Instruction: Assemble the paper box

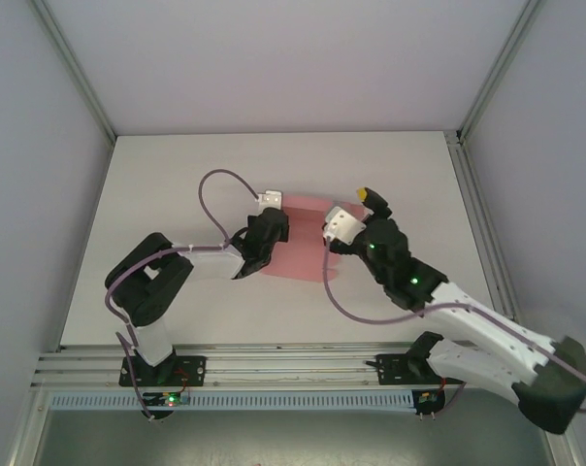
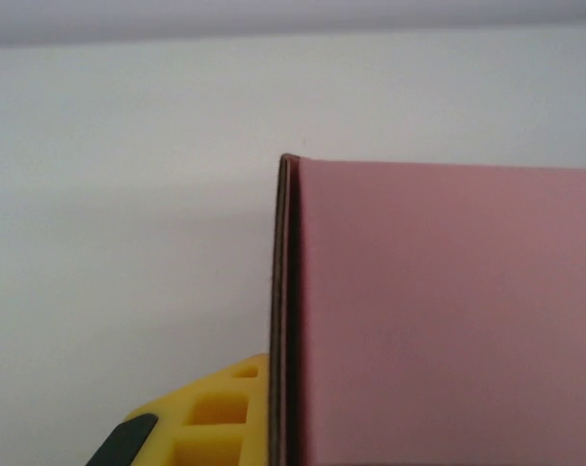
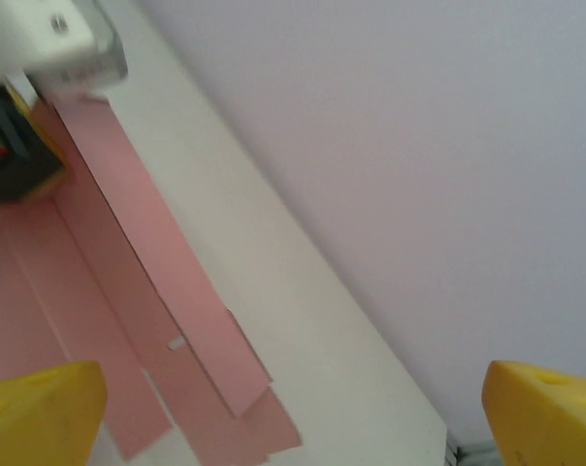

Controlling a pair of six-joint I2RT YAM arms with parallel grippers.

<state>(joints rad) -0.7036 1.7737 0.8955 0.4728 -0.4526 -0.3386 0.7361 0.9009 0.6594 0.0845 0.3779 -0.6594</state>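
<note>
The paper box [image 1: 305,254] is a pale-pink card sheet with flaps, lying partly lifted in the middle of the table. My left gripper [image 1: 271,233] is shut on its left edge. In the left wrist view the card [image 2: 448,311] stands edge-on against one yellow finger [image 2: 211,417], and the other finger is hidden behind it. My right gripper [image 1: 361,207] hangs at the sheet's right side. Its yellow fingers [image 3: 41,408] stand wide apart with nothing between them. Long pink flaps [image 3: 167,291] lie below and to the left of it.
The white table [image 1: 157,194] has bare room on all sides of the sheet. Grey walls enclose it, and a metal rail [image 1: 274,361] runs along the near edge by the arm bases. The left gripper's body [image 3: 21,146] shows at the upper left of the right wrist view.
</note>
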